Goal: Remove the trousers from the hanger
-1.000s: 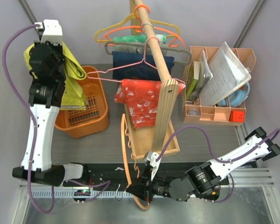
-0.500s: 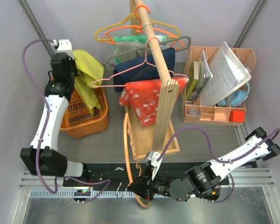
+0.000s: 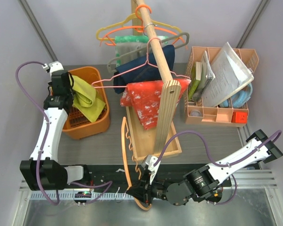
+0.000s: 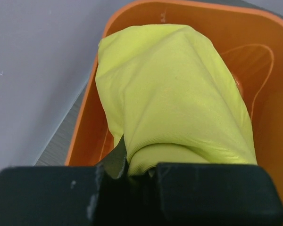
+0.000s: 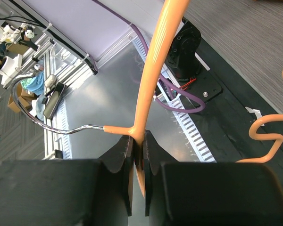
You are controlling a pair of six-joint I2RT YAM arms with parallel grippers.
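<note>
1. Already off the hanger, the trousers hang bunched from the left claw, which is clenched on one end.
2. Their length runs rightward from those jaws, down into the orange basket; letting go should drop them there, I judge.
3. Well apart, near-right, the right claw grips the bare hanger by its neck.
</note>
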